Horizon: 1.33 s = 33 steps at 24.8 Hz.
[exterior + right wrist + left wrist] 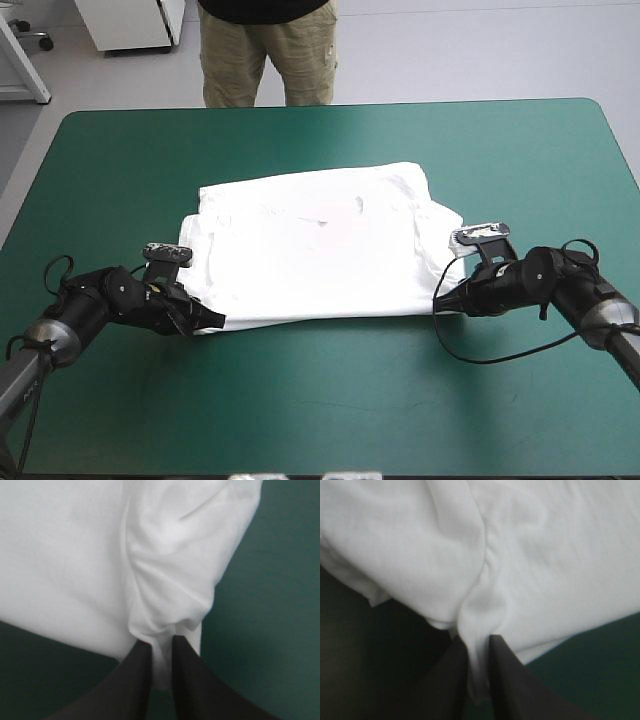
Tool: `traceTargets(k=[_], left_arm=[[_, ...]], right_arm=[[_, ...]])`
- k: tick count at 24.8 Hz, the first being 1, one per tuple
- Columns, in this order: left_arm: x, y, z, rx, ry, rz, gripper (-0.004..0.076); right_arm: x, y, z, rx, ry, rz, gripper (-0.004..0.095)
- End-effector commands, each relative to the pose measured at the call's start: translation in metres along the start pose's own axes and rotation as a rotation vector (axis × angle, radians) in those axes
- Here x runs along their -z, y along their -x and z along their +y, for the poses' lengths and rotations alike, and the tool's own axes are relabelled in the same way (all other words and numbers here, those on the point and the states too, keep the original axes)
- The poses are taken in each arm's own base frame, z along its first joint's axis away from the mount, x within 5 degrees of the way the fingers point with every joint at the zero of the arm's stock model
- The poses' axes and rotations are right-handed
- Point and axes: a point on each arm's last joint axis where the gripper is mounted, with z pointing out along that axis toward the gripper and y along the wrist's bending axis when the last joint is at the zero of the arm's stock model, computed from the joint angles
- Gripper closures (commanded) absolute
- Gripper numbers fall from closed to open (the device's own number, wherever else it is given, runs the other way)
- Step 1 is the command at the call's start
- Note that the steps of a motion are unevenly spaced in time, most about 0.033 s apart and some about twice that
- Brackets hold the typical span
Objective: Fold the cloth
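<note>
item: t-shirt [310, 250], white, short-sleeved, lying flat in folded layers at the middle of the teal-green table [330, 410]. left gripper [208, 322]: black fingers [447, 680] all but closed, pinching a thin fold of cloth at the shirt's near left corner. right gripper [447, 303]: fingers likewise nearly closed, clamping a bunched fold at the near right corner.
</note>
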Motion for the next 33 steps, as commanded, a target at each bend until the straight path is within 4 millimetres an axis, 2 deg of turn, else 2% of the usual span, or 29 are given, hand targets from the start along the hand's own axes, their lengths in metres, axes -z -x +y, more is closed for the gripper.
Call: traceTargets(k=[1,2,3,4,5,6,7,9,11,13,17,18,21,24,28,33], left_arm=[[0.013,0.008,-0.007,0.021,-0.04,-0.048,0.0322],[0.016,0.009,-0.009,0.029,-0.053,-0.059,0.0262],[0.026,0.015,-0.012,0.034,-0.064,-0.103,0.0202],[0.035,0.02,-0.014,0.032,-0.066,-0.142,0.0204],[0.056,0.03,-0.017,0.028,-0.062,-0.233,0.021],[0.071,0.038,-0.019,0.028,-0.056,-0.299,0.021],[0.092,0.048,-0.021,0.038,-0.037,-0.384,0.021],[0.114,0.062,-0.018,0.04,0.037,-0.424,0.021],[0.116,0.069,-0.013,0.049,0.094,-0.396,0.021],[0.103,0.075,-0.001,0.105,0.141,-0.349,0.021],[0.082,0.082,0.033,0.253,0.163,-0.307,0.0213],[0.072,0.083,0.051,0.329,0.136,-0.289,0.0232],[0.055,0.085,0.07,0.393,0.08,-0.259,0.0283],[0.031,0.087,0.08,0.407,0.06,-0.198,0.0336],[0.003,0.088,0.086,0.439,0.017,-0.131,0.0356],[-0.012,0.09,0.086,0.436,-0.041,-0.112,0.0357]], right_arm=[[0.03,0.01,0.003,0.019,-0.023,-0.14,0.044],[0.037,0.01,0.004,0.022,-0.029,-0.163,0.0406],[0.059,0.012,0.006,0.036,-0.064,-0.228,0.038],[0.07,0.013,0.006,0.042,-0.082,-0.258,0.0384],[0.103,0.017,0.008,0.053,-0.138,-0.359,0.0395],[0.121,0.018,0.009,0.054,-0.17,-0.414,0.0395],[0.152,0.02,0.012,0.039,-0.216,-0.51,0.0395],[0.191,0.02,0.014,0.058,-0.282,-0.582,0.0395],[0.209,0.02,0.017,0.061,-0.294,-0.602,0.0395],[0.221,0.02,0.02,0.059,-0.293,-0.614,0.0395],[0.217,0.019,0.02,0.052,-0.275,-0.597,0.0395],[0.214,0.018,0.021,0.048,-0.257,-0.591,0.0395],[0.21,0.018,0.022,0.041,-0.235,-0.587,0.04],[0.208,0.02,0.023,0.04,-0.224,-0.586,0.0438],[0.204,0.022,0.022,0.037,-0.216,-0.573,0.0493],[0.2,0.024,0.022,0.03,-0.205,-0.558,0.0517]])
